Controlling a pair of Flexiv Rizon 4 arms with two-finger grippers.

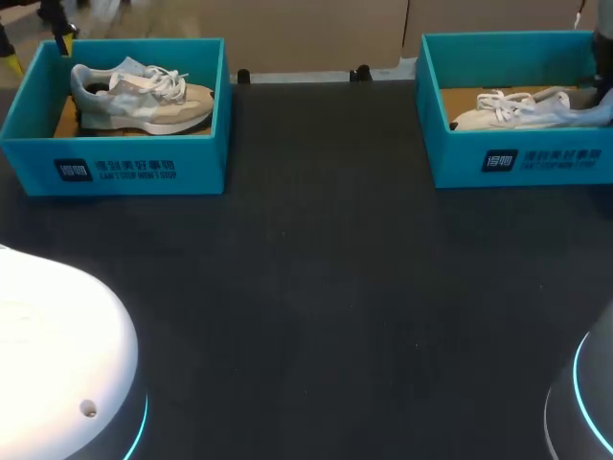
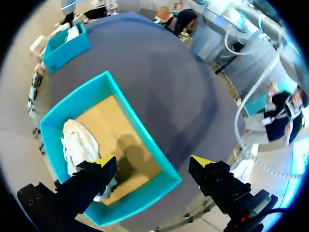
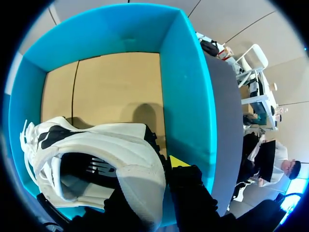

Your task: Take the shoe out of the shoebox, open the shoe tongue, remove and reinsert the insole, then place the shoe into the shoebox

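Observation:
Two teal shoeboxes stand at the table's far side. In the right box a white shoe is held just above the cardboard floor, toe toward the table's middle. My right gripper is shut on that white shoe at its heel collar, inside the right box; only one yellow tip shows. The left box holds a grey and white shoe. My left gripper hovers open above the left box, one finger over its shoe, the other beyond the box wall.
Dark table surface stretches between and in front of the boxes. My arms' round bases sit at the near left and near right corners. The right box also shows far ahead of my left gripper.

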